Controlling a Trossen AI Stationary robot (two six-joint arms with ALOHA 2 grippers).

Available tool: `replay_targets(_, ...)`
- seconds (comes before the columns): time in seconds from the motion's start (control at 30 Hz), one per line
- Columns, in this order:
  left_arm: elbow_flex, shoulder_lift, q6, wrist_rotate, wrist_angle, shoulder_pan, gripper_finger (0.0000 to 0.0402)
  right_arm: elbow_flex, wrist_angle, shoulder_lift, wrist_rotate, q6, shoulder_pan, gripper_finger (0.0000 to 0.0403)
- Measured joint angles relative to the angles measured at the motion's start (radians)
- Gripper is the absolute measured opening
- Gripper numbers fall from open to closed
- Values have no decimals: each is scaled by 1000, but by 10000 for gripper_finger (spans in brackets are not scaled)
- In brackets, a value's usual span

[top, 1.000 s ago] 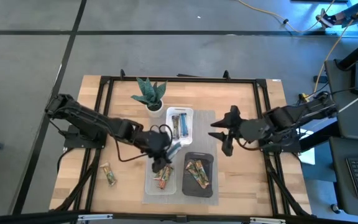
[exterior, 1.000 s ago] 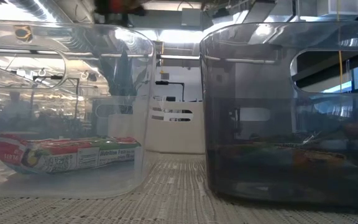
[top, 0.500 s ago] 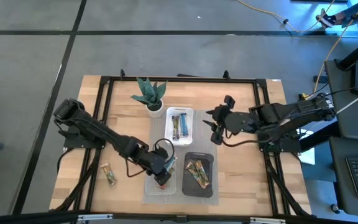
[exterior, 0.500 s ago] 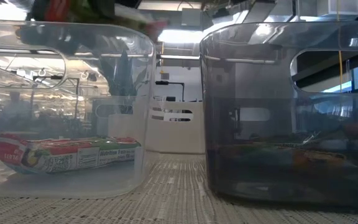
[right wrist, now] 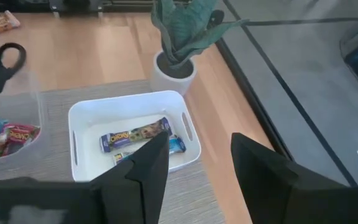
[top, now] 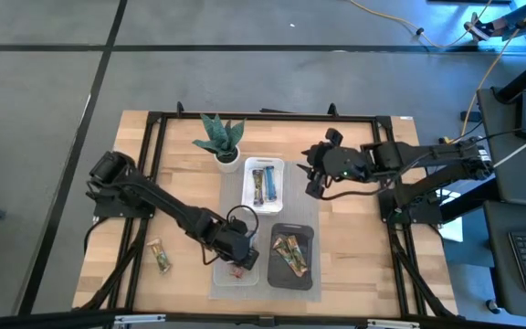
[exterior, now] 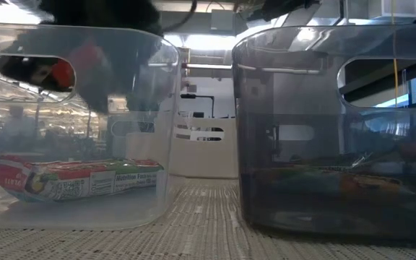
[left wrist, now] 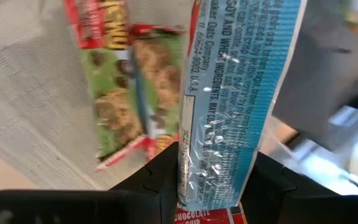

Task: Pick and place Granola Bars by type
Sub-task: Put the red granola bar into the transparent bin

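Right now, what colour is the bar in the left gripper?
Light blue bar, clearest in the left wrist view.

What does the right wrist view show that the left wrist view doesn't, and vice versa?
Right wrist only: the white tray with a blue bar in it, the potted plant, and the right gripper open and empty, in front of the tray.
Left wrist only: the left gripper shut on a light blue bar, close above a red-and-green bar.
Both: the grey mat and red-wrapped bars in the clear tray.
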Motion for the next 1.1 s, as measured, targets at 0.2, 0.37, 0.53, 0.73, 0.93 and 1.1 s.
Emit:
replay_targets(0.2, 0, 45, -44, 53, -1, 0, 127, 0, 0, 0, -47, -13, -11, 177)
replay_targets(0.37, 0, 52, -62, 50, 3, 1, 127, 0, 0, 0, -48, -52, -12, 177)
replay_targets(0.53, 0, 52, -62, 51, 16, 5, 127, 0, 0, 0, -49, -67, -12, 177)
replay_targets(0.73, 0, 52, -86, 52, 17, 7, 130, 0, 0, 0, -49, -95, -12, 177)
replay_targets(0.93, 0, 52, -126, 53, 17, 7, 152, 0, 0, 0, -49, -115, -13, 177)
replay_targets(1.1, -1, 34, -132, 50, 15, 7, 166, 0, 0, 0, -48, -117, -13, 177)
